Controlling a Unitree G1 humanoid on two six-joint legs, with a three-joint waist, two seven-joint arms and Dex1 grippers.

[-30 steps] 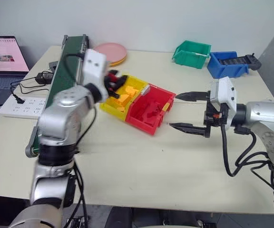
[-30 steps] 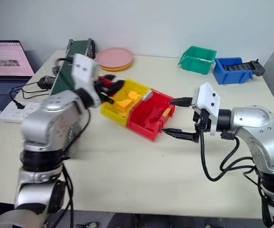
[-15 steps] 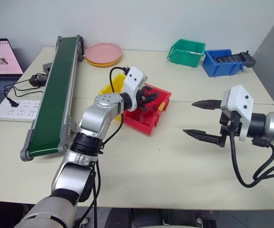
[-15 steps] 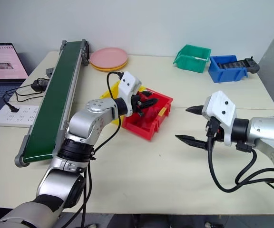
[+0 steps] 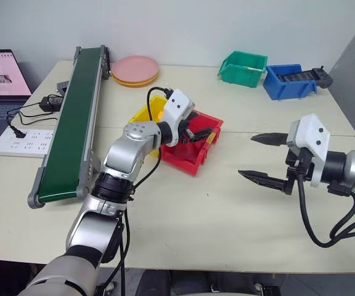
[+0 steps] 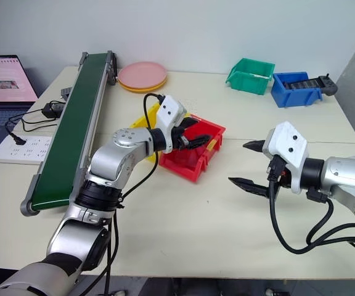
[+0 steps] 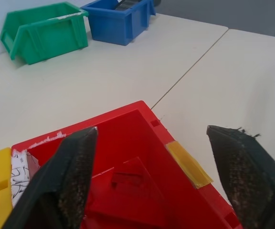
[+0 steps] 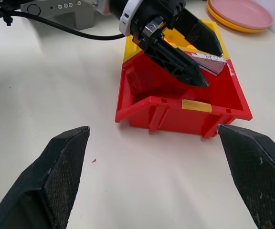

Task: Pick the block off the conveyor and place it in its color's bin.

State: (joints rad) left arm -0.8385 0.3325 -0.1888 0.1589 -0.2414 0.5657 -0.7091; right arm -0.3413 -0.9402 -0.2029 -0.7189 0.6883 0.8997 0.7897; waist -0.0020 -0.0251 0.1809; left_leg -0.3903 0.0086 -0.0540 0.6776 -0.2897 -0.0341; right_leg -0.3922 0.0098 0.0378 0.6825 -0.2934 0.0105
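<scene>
- Hovering over the red plastic open-top bin, the left gripper has its two black fingers spread apart with nothing between them.
- In the left wrist view the bin's red floor shows between the fingers, with a red stepped shape lying on it that may be the small red building block; I cannot tell for sure, since it blends with the bin.
- The red bin sits mid-table, touching a yellow plastic bin on its far left side; a yellow tape strip marks its right rim.
- The right gripper hangs above bare table to the right of the red bin, well apart from it, its fingers spread wide and holding nothing.
- The long dark green belt conveyor with grey side rails runs along the left of the table, its belt bare.
- At the far edge stand a green plastic bin and a blue plastic bin, just beside each other, and a stack of pink and yellow round plates near the conveyor's far end.
</scene>
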